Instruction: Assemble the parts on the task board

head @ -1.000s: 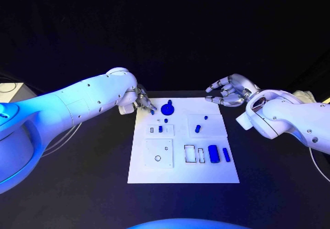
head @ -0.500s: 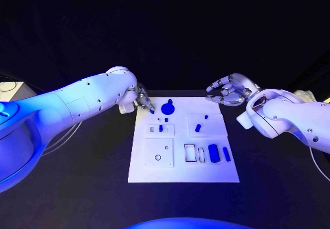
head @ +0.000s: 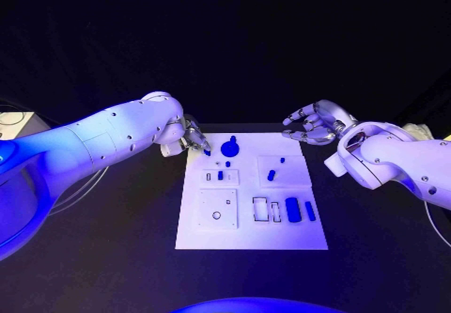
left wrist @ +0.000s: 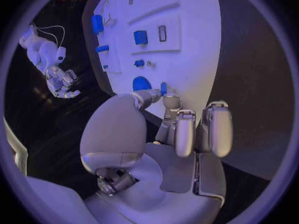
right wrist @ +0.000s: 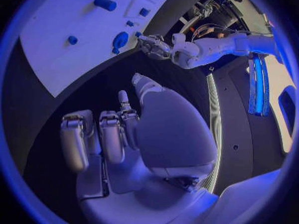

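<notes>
— While the left hand (head: 195, 138) sits at the board's (head: 251, 238) far left corner, is it holding anything?
— Yes, a small blue peg (left wrist: 163, 88), pinched at its fingertips just over the board.
— And the right hand (head: 314, 124)?
— Off the far right corner, fingers spread, empty.

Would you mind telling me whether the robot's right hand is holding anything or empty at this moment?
Empty. The silver right hand hovers off the far right corner of the white task board, and the right wrist view shows its fingers apart with nothing between them.
</notes>
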You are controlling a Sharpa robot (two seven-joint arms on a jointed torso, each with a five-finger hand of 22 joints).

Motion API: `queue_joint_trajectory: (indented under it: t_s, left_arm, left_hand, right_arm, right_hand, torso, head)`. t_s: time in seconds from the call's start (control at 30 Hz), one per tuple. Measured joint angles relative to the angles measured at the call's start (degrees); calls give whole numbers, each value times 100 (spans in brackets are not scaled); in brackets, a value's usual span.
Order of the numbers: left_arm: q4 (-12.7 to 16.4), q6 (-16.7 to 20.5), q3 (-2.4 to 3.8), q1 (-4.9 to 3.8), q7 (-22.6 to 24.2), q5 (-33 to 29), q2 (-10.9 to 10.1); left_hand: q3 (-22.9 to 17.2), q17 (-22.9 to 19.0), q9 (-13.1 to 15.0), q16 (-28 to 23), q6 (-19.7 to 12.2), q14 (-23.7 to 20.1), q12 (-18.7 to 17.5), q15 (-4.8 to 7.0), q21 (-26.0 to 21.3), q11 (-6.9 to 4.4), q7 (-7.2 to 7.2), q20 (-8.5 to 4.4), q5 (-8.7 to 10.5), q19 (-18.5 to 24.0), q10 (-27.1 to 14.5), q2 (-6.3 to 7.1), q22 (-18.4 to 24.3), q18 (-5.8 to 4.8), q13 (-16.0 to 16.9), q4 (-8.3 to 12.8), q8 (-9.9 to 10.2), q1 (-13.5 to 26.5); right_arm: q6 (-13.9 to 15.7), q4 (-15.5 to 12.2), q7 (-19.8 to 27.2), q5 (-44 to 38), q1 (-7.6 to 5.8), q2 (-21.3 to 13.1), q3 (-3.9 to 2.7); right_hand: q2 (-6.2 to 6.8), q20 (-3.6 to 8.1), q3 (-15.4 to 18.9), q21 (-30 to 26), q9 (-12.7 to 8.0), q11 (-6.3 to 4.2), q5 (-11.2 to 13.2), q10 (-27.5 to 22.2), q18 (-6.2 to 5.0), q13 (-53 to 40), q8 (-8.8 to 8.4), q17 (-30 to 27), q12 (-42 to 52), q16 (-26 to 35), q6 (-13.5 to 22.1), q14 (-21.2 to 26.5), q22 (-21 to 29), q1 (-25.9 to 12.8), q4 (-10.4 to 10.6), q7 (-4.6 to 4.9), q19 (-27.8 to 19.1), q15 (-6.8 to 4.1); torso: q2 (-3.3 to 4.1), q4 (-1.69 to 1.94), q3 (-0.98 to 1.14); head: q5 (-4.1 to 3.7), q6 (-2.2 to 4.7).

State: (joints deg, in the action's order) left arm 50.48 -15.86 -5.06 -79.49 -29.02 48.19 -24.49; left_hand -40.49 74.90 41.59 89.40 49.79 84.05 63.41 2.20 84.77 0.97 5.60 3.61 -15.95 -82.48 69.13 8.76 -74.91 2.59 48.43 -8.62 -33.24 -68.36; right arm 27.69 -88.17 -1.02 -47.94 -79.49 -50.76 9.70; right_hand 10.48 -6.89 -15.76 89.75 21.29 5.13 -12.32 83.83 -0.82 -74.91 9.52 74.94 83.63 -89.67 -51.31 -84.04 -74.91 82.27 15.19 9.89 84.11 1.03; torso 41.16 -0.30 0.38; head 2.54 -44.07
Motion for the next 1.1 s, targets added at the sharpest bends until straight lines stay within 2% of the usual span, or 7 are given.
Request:
queue_joint_trajectory:
  t_s: [0.1,0.17,0.37,0.6,0.77,0.87,1.1]
  left_arm:
    - [238,91,-2,-3,8,-99,-155]
    - [397,159,-2,-5,13,-158,-250]
    - [1030,437,-2,-10,23,-296,-615]
    - [1670,793,-22,-11,26,-280,-950]
    - [1989,996,-102,-8,22,-224,-1109]
    - [2153,1085,-163,-5,15,-143,-1186]
    - [2431,1184,-407,8,-30,103,-1258]
  left_hand:
    - [0,0,315,41,104,0,115,58,72,-69,-62,-44,-606,-100,190,119,-4,-1,160,0,-46,172]
    - [10,0,318,41,157,-10,194,88,83,-95,-74,-63,-937,-118,297,191,-4,-1,282,11,-88,244]
    - [89,0,330,41,263,-1,361,139,168,-179,-134,-93,-1579,-148,524,268,-3,-1,557,89,-91,366]
    - [105,0,495,41,288,0,417,179,168,-209,-123,-93,-1755,-148,595,290,-3,0,667,106,-91,388]
    - [105,0,497,41,330,1,445,179,168,-199,-125,-114,-1801,-169,626,321,-3,-1,708,106,-91,419]
    - [105,0,500,41,330,1,445,179,168,-199,-125,-113,-1802,-169,626,327,-3,-1,718,106,-91,426]
    - [105,0,577,40,331,1,445,179,167,-199,-126,-113,-1803,-168,626,342,-2,-1,719,106,-89,441]
  right_arm:
    - [0,2,0,0,0,-7,0]
    - [0,4,0,0,0,-15,0]
    - [0,6,-1,0,0,-31,0]
    - [0,2,-2,0,-1,-61,1]
    - [1,-2,-3,0,-1,-67,1]
    - [1,-3,-3,1,-1,-70,1]
    - [0,-1,-3,1,1,-70,2]
  right_hand:
    - [0,0,0,0,0,0,0,0,0,0,0,0,0,0,0,0,-4,0,0,0,0,0]
    - [0,0,0,0,0,0,0,0,0,0,0,0,0,0,0,0,-4,0,0,0,0,0]
    - [0,0,0,0,0,0,0,0,0,0,0,-1,0,0,0,0,-4,0,0,0,0,0]
    - [0,0,0,0,0,0,0,0,0,0,0,-1,0,0,0,0,-3,0,0,0,0,0]
    - [0,0,0,0,0,0,0,0,0,-2,0,-1,0,0,0,0,-3,0,0,0,0,0]
    - [0,0,0,0,0,0,0,0,0,-4,0,-2,0,0,0,0,-3,0,0,0,0,0]
    - [0,0,0,0,0,0,0,0,0,-4,0,-2,0,0,0,0,-2,0,0,0,0,0]
  torso:
    - [-6,8,-1]
    - [-12,18,-1]
    - [-29,41,3]
    - [-35,59,0]
    - [-33,59,0]
    - [-29,59,0]
    - [-25,59,-4]
  head:
    - [1,1]
    - [3,1]
    - [9,-8]
    - [9,-16]
    - [24,-23]
    - [29,-29]
    - [50,-51]
